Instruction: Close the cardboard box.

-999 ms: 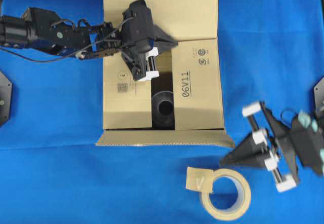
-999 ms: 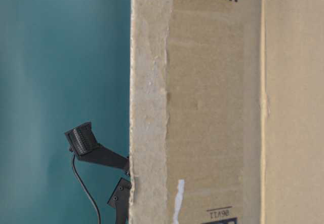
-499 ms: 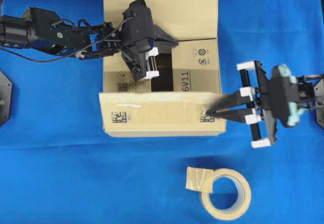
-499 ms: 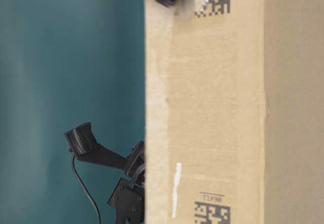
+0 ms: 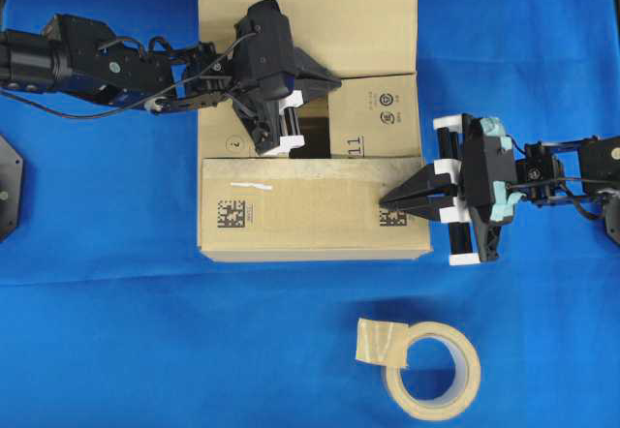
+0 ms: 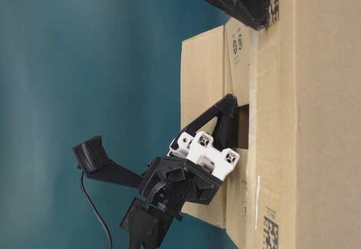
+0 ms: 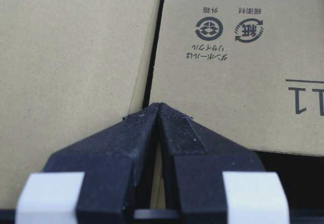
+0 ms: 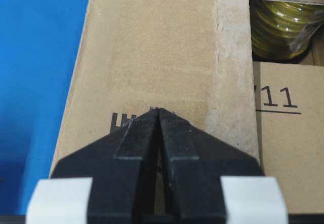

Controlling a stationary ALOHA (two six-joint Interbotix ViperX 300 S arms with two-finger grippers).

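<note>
Both grippers, left gripper (image 5: 327, 79) and right gripper (image 5: 386, 201), rest on the cardboard box (image 5: 291, 217).

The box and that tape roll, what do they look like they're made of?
The cardboard box looks like plain brown corrugated card, matte, with a rough, fibrous strip along the flap edge where old tape seems to have peeled. The tape roll looks like beige paper masking tape, dull rather than glossy, though the overhead view alone can't confirm it.
</note>
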